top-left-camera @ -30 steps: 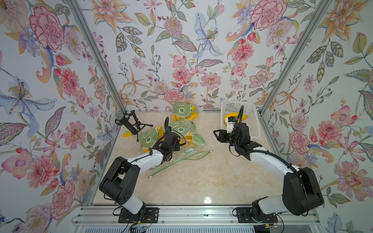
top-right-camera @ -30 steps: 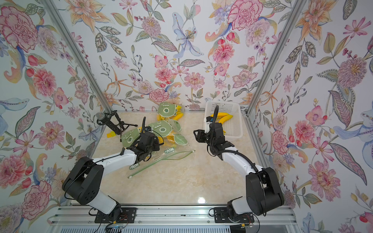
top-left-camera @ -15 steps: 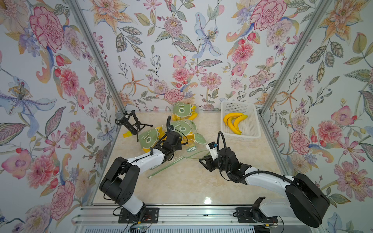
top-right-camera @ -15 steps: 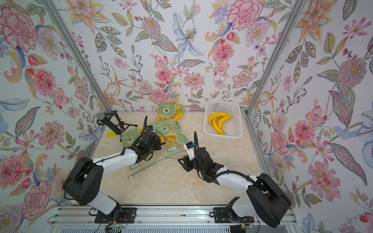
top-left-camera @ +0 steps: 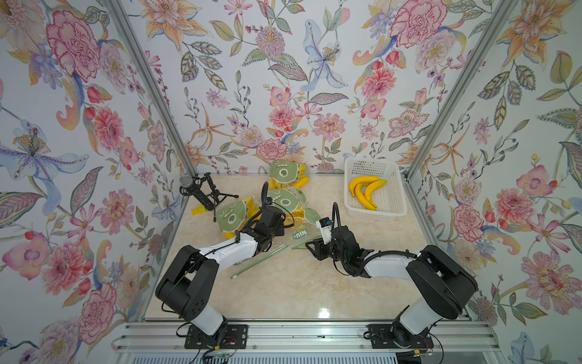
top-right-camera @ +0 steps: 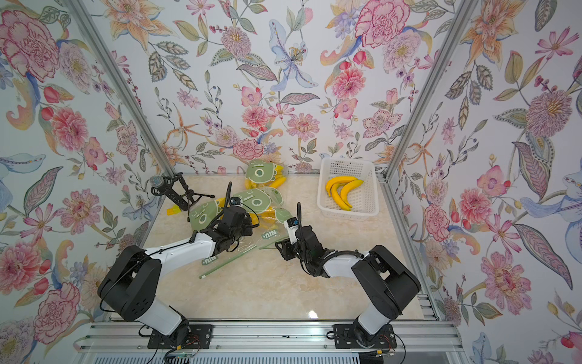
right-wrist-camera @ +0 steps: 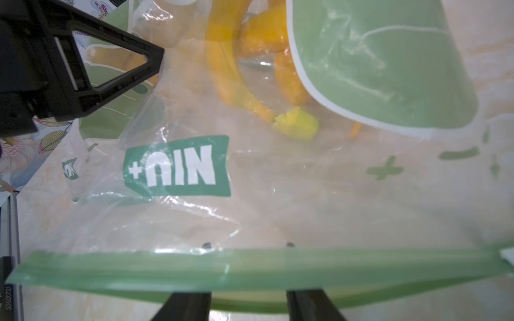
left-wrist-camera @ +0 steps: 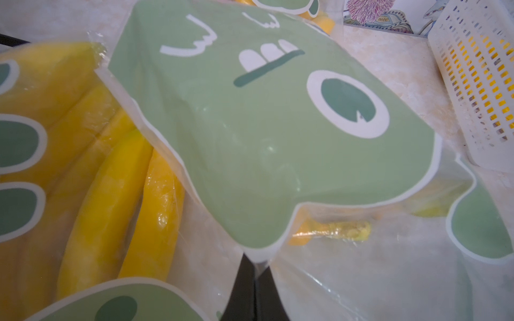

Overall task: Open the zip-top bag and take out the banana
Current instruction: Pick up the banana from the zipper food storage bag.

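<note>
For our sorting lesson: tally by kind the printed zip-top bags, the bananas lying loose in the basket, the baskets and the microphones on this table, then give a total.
Zip-top bags: 3
Loose bananas in the basket: 3
White basket: 1
Microphone on its stand: 1
Total: 8
</note>
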You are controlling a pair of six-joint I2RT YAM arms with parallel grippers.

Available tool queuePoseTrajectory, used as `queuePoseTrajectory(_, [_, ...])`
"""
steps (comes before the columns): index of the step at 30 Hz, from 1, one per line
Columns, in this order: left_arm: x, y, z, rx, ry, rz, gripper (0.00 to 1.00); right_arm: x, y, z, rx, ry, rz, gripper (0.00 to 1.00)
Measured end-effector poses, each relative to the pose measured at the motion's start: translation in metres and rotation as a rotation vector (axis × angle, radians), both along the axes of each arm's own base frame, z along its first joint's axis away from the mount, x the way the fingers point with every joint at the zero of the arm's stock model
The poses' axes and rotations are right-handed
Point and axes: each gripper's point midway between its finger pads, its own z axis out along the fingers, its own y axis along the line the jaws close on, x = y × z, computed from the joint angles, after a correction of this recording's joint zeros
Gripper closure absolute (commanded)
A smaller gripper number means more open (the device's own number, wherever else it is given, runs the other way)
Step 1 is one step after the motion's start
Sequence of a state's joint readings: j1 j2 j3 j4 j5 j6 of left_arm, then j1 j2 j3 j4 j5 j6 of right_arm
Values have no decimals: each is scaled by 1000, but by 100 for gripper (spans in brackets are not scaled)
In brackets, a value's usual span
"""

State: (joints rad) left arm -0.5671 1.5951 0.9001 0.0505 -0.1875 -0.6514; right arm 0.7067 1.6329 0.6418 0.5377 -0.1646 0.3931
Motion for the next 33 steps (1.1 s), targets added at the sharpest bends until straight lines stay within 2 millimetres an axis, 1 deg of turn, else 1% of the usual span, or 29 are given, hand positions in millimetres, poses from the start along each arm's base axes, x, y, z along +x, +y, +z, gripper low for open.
queuePoseTrajectory(6, [-1, -1, -1, 2, 4, -3, 100, 20, 5, 3, 7, -15, -28, 51])
queuePoseTrajectory(11, [-2, -4, -1, 0, 5, -12, 100, 37, 15, -5, -30, -39, -25, 46])
queuePoseTrajectory(15, [-4, -15, 4, -9, -4, -38, 100, 47, 19, -7, -62, -84, -11, 42])
queuePoseTrajectory(20, [-10, -31, 8, -26, -6, -83, 100, 53, 25, 3, -64, -174, 19, 41])
queuePoseTrajectory(23, [-15, -41, 8, -33, -2, -111, 100, 54, 29, 12, -50, -246, 44, 40])
queuePoseTrajectory(26, [-23, -54, 9, -42, 1, -152, 100, 46, 30, 17, -25, -320, 75, 40])
queuePoseTrajectory(29, [-31, -67, 16, -61, -10, -192, 100, 36, 27, 10, -15, -377, 104, 39])
queuePoseTrajectory(31, [-34, -75, 28, -88, -34, -215, 100, 32, 27, 0, -26, -388, 120, 39])
queuePoseTrajectory(33, [-35, -78, 42, -116, -68, -225, 100, 32, 28, -4, -29, -400, 128, 38])
